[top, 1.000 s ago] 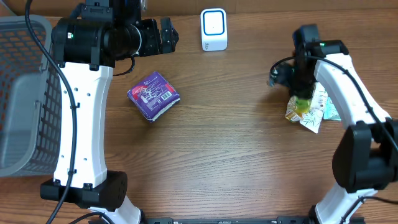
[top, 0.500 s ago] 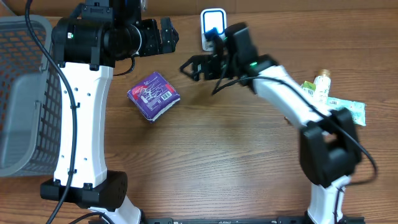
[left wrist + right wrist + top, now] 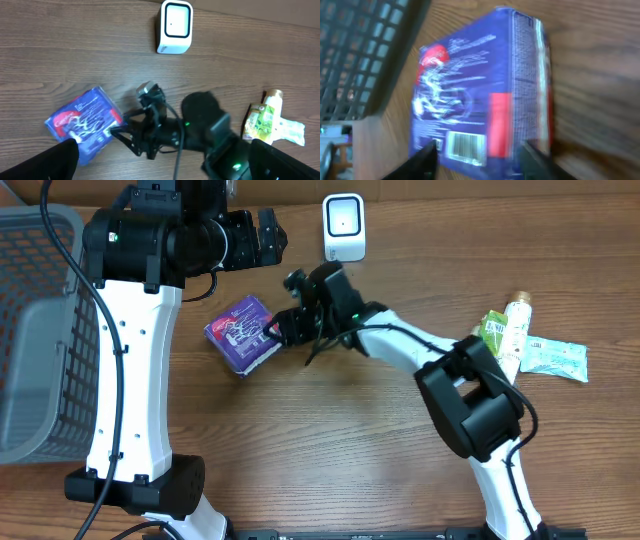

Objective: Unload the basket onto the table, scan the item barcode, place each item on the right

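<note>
My right gripper [image 3: 480, 154] straddles the near end of the purple plastic-wrapped packet [image 3: 470, 95], with its barcode just ahead of my fingers. I am not yet clamped on it. The packet lies left of centre in the overhead view. Beyond it, my left gripper [image 3: 262, 237] hangs spread wide, holding nothing. The white box-shaped scanner [image 3: 343, 228] stands at the top edge.

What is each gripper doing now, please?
Left gripper: open, holding nothing.
Right gripper: jaws astride the purple packet; they do not grip it yet.
</note>
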Action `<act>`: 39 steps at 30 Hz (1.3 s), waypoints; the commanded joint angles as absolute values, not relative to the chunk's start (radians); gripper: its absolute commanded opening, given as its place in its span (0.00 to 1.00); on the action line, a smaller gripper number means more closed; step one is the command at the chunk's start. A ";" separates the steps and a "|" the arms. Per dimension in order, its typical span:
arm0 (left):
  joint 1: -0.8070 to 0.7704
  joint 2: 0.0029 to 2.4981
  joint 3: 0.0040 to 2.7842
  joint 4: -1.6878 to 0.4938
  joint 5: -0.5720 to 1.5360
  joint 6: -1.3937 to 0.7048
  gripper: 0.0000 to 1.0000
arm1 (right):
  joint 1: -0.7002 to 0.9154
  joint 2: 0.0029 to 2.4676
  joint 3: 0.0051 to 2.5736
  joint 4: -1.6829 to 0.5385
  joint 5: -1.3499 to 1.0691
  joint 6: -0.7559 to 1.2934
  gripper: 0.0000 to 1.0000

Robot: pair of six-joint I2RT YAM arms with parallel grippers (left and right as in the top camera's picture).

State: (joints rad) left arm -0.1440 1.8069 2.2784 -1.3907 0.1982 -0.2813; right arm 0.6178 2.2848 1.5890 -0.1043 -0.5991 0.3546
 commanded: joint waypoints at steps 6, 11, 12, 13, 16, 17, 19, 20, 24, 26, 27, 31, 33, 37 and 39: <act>-0.150 1.811 2.277 -1.387 0.200 -0.269 1.00 | 0.628 2.303 1.584 -0.146 -0.536 0.420 0.28; -0.150 1.811 2.276 -1.387 0.200 -0.269 1.00 | 0.630 2.302 1.584 -0.194 -0.535 0.421 0.35; -0.150 1.811 2.276 -1.387 0.200 -0.269 1.00 | 0.630 2.303 1.584 -0.200 -0.535 0.424 0.37; -0.150 1.811 2.277 -1.387 0.200 -0.269 1.00 | 0.632 2.302 1.584 -0.209 -0.533 0.440 0.39; -0.150 1.811 2.277 -1.387 0.200 -0.269 1.00 | 0.634 2.302 1.583 -0.237 -0.524 0.472 0.39; -0.150 1.811 2.277 -1.387 0.200 -0.269 1.00 | 0.634 2.302 1.583 -0.241 -0.525 0.477 0.38; -0.150 1.811 2.276 -1.387 0.200 -0.269 1.00 | 0.635 2.303 1.583 -0.242 -0.524 0.492 0.33; -0.150 1.811 2.276 -1.387 0.200 -0.269 1.00 | 0.635 2.303 1.583 -0.241 -0.525 0.497 0.31; -0.150 1.811 2.277 -1.387 0.200 -0.269 1.00 | 0.635 2.303 1.583 -0.234 -0.595 0.499 0.22; -0.150 1.811 2.277 -1.387 0.200 -0.269 1.00 | 0.635 2.302 1.583 -0.235 -0.636 0.498 0.08; -0.150 1.811 2.276 -1.387 0.200 -0.269 0.99 | 0.635 2.302 1.583 -0.241 -0.653 0.498 0.04; -0.150 1.811 2.276 -1.387 0.200 -0.269 1.00 | 0.635 2.292 1.583 -0.288 -0.695 0.499 0.04; -0.150 1.811 2.277 -1.387 0.200 -0.269 1.00 | 0.632 2.263 1.583 -0.348 -0.657 0.498 0.04; -0.150 1.811 2.277 -1.387 0.200 -0.269 1.00 | 0.612 2.178 1.585 -0.508 -0.482 0.485 0.04; -0.150 1.811 2.277 -1.387 0.200 -0.269 1.00 | 0.595 2.118 1.585 -0.625 -0.383 0.419 0.04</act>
